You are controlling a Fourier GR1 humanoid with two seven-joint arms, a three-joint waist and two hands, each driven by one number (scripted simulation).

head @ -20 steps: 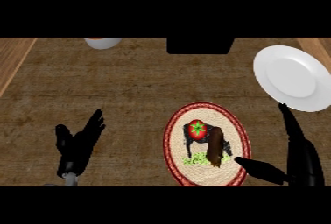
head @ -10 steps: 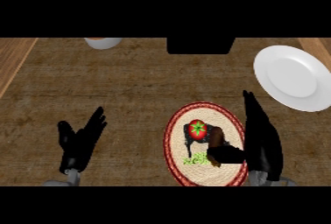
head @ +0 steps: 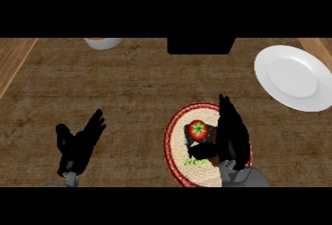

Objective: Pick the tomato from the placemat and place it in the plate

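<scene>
A small red tomato (head: pixel 198 129) with a green star-shaped top lies on a round placemat (head: pixel 178 154) that has a red rim and a pale woven face with a dark animal picture. My right hand (head: pixel 230 134) is over the placemat's right half, fingers straight and pointing away from me, thumb reaching left just below the tomato; it is open and close beside the tomato. The white plate (head: pixel 295 77) sits at the far right, apart from the mat. My left hand (head: pixel 79 143) rests open at the lower left.
A white bowl (head: pixel 102 42) and a black box (head: pixel 201 45) stand at the counter's far edge. Wooden strips border the brown wood-grain surface at the left (head: pixel 13 57) and top right (head: pixel 318 46).
My right hand has moved left from the counter's right edge onto the placemat, ending next to the tomato. The tomato, plate and left hand have stayed put.
</scene>
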